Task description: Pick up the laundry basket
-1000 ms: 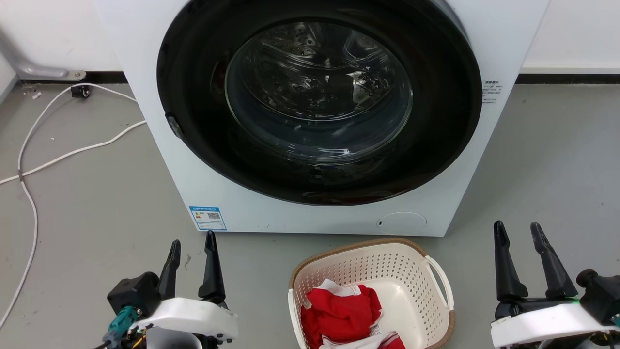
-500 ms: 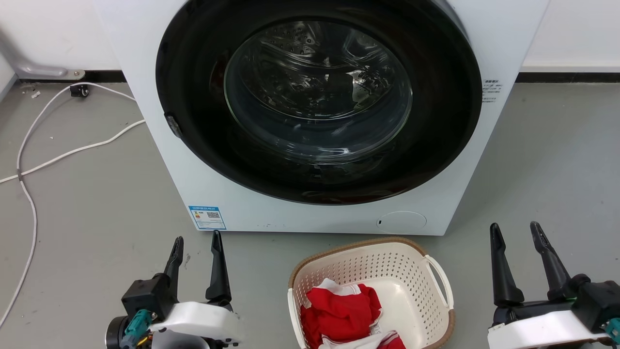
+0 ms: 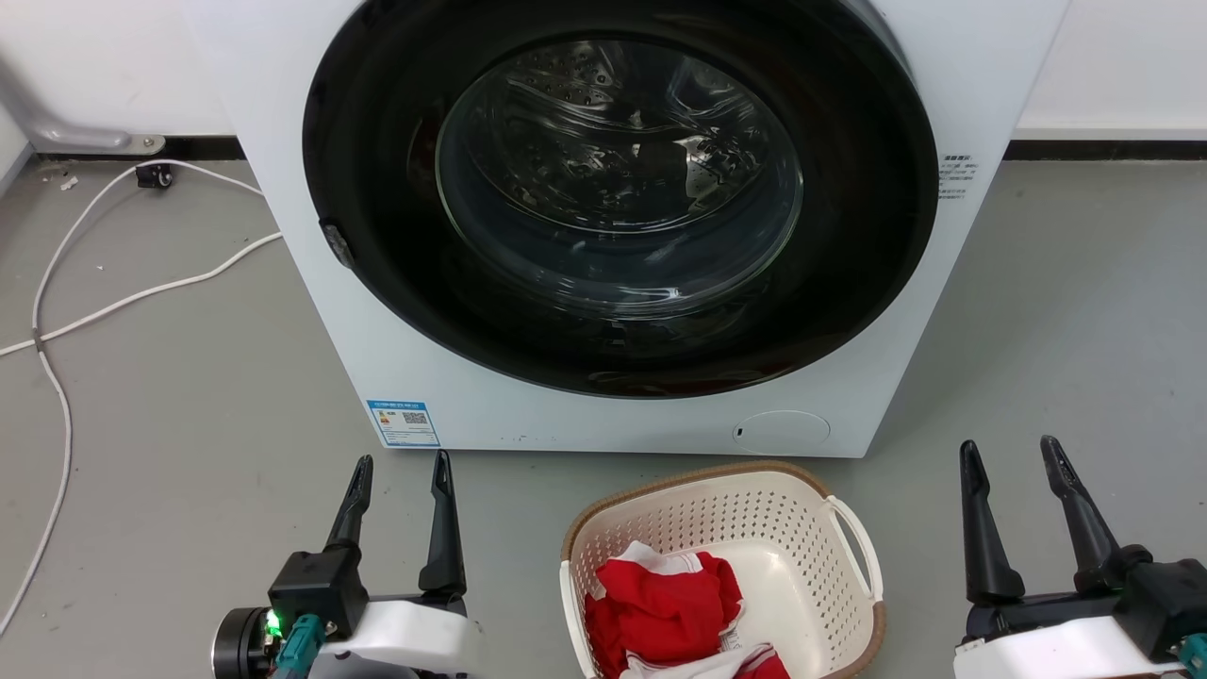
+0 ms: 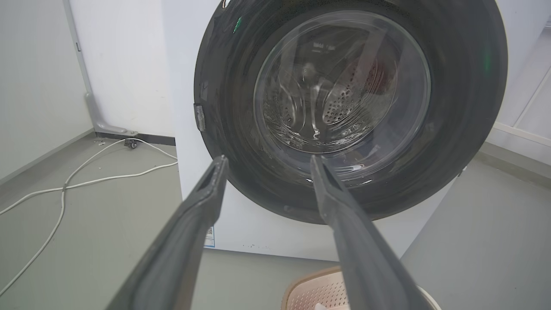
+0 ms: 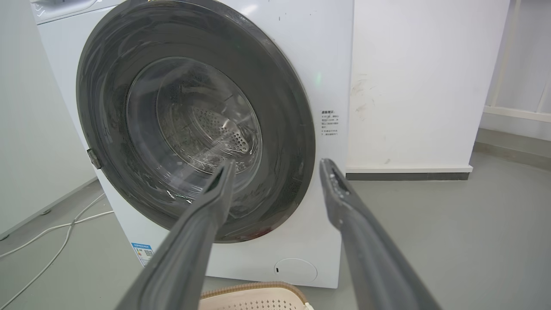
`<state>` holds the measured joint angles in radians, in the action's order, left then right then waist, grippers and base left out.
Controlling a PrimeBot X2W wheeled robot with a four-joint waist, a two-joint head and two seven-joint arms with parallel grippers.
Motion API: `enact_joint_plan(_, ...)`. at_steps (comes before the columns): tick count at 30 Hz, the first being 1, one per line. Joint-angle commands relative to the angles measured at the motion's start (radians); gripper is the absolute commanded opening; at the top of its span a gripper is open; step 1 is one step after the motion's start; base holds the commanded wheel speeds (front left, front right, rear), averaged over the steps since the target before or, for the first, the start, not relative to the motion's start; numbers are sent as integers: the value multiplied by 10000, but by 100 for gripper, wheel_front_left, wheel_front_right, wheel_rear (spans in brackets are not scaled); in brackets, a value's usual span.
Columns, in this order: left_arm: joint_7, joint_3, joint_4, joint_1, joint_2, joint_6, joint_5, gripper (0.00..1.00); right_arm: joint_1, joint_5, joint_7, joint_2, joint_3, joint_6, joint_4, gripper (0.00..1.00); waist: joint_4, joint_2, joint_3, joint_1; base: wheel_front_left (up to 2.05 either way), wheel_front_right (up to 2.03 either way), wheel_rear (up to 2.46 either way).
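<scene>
Cream laundry basket point(image 3: 717, 519), right of left pincer point(image 3: 402, 460) (spread)

Bright, even light; soft shadows on the floor point(image 3: 189, 377). Glare streaks the washer glass point(image 3: 618, 179). Wrist views bow at edges; left tool point(image 4: 267, 158) looks soft.

So the right gripper point(image 5: 277, 163) has its two dark fingers spread wide with nothing between them, pointing at the front of a white washer point(image 5: 331, 64). The washer's big dark round door point(image 5: 280, 99) is closed, and you can see the metal drum through the glass. The brown rim of the laundry basket point(image 5: 254, 297) peeks in at the bottom edge, just in front of the washer. A white cable point(image 5: 71, 224) trails over the grey floor point(image 5: 452, 224) on the left.
</scene>
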<state>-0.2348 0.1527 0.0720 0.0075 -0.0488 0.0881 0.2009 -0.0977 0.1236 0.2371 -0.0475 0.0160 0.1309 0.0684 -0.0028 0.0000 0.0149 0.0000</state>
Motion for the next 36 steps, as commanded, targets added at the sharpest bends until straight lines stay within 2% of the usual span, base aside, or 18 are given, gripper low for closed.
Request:
enact_joint_plan(1, -100, 17, -78, 80, -23, -16, -196, 100, -83, -223, 70, -45, -4, -3, 115, 100, 2, 0, -2, 0, 0, 0, 0)
enact_joint_plan(14, -330, 126, 13, 258, -25, -54, -804, 100, -295, -746, 303, -48, -116, -3, 147, 100, -17, 0, -26, 0, 0, 0, 0)
enact_joint_plan(22, -310, 78, 106, 262, -23, -86, -592, 100, -273, -280, 290, -46, -62, -3, -16, 100, -21, 0, -43, 0, 0, 0, 0)
enact_joint_plan(36, -310, 93, 248, 274, -23, -42, -555, 100, -269, -155, 290, -46, -91, -3, -52, 100, -22, 0, -29, 0, 0, 0, 0)
